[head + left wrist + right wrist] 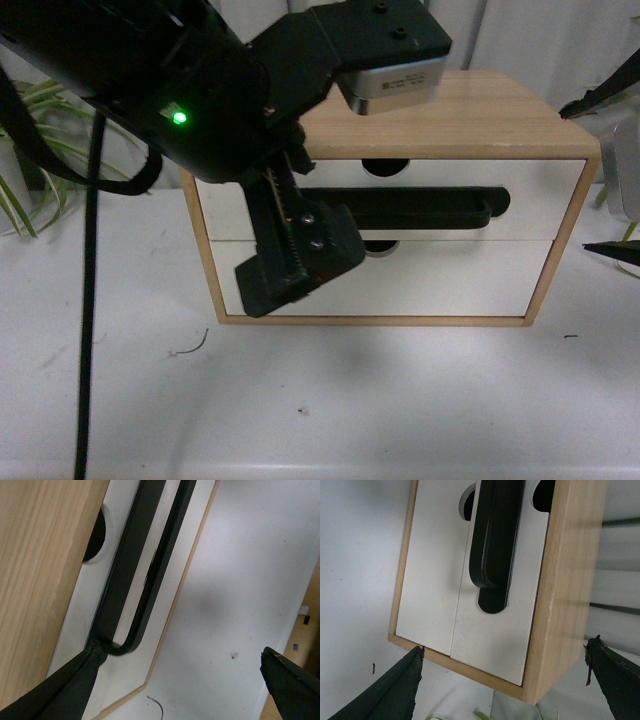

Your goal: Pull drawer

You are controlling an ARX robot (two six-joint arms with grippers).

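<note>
No text can be read. The label (407, 84) on the silver block (372, 96), upper centre, is too blurred to read.

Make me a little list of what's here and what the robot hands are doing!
cabinet: wood box, two white fronts
drawer: upper one, looks shut
handle: long black bar
left gripper: open, one finger at the handle's end
right gripper: open, touching nothing
table: white
</note>
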